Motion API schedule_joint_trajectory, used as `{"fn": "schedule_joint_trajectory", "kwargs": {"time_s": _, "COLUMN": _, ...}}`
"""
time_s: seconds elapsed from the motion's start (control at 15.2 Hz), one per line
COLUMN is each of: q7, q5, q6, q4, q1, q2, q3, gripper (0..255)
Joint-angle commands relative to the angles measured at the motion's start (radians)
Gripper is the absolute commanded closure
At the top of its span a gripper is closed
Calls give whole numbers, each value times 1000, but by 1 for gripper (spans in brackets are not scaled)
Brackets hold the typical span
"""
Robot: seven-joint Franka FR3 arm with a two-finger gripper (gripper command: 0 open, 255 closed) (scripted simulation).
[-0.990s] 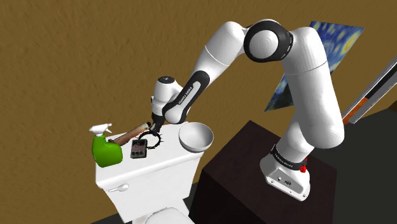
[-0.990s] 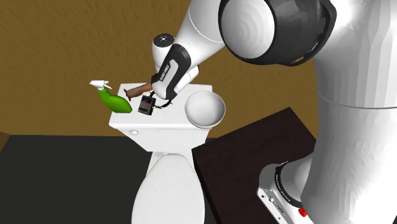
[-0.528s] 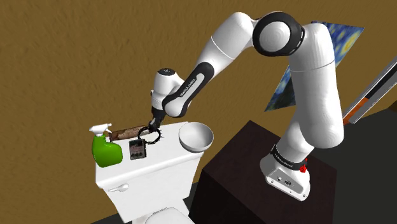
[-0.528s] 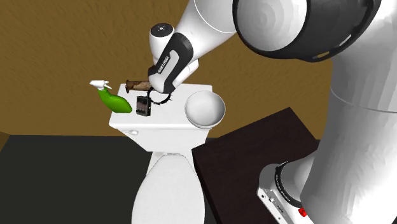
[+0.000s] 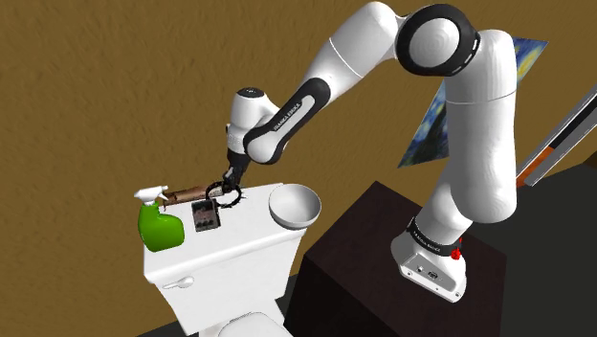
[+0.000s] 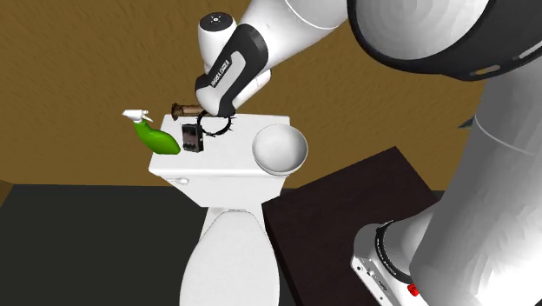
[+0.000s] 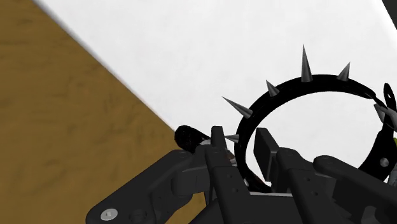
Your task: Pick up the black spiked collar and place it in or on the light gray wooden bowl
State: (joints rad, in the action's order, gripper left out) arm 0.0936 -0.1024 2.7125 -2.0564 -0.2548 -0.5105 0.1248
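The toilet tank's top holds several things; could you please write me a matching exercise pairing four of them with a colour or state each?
Things:
1. spiked collar
2. bowl
3. spray bottle
4. small box

Colour or state:
A. green
B. white
C. clasped between the fingers of the gripper
D. dark, resting on the tank lid

Pairs: 1-C, 2-B, 3-A, 4-D.

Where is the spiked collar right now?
The collar is clasped in the gripper. In the shoulder view it hangs just over the white toilet tank, between the small dark box on its left and the bowl on its right.
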Motion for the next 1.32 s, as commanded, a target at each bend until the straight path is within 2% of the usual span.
{"fn": "schedule_joint_trajectory", "kwargs": {"time_s": 0.0, "q7": -3, "q5": 5, "q6": -20, "q4": -6, "q1": 4, "q2": 26, "q3": 5, "gripper": 255}}
{"fn": "schedule_joint_trajectory", "kwargs": {"time_s": 0.73, "q7": -20, "q5": 30, "q6": -126, "q4": -7, "q1": 19, "q2": 133, "q3": 24, "gripper": 255}}
{"fn": "schedule_joint_trajectory", "kwargs": {"time_s": 1.25, "q7": -157, "q5": 115, "q6": -22, "q4": -356, "q1": 111, "q2": 380, "q3": 38, "gripper": 255}}
